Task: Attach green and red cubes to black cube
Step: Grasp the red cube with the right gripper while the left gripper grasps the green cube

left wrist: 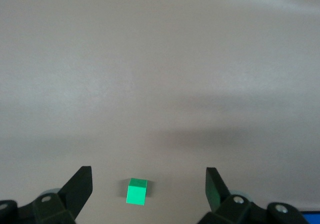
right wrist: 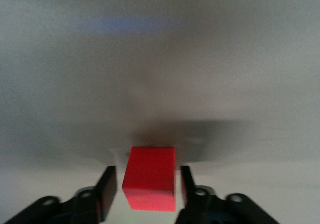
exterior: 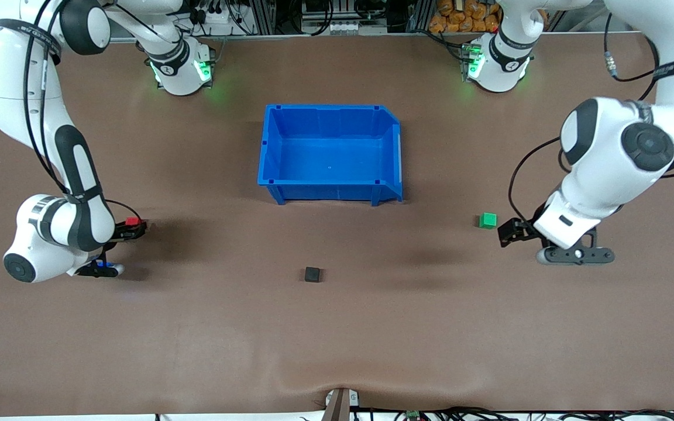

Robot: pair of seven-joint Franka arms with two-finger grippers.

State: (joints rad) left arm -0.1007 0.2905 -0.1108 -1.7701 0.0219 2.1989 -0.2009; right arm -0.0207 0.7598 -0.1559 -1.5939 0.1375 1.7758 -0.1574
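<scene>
Red cube (right wrist: 150,178) between closing right fingers (right wrist: 106,188); left fingers (left wrist: 80,186) wide.

blue bin (exterior: 330,184), brown table (exterior: 196,327)

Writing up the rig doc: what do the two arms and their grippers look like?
Both arms are glossy white with rounded black joint caps and black bands; thin black cables run along them. Green lights glow at both bases. The left gripper and right gripper are black, with two flat angular fingers and visible screw holes. A small blue part shows under the right wrist.
</scene>
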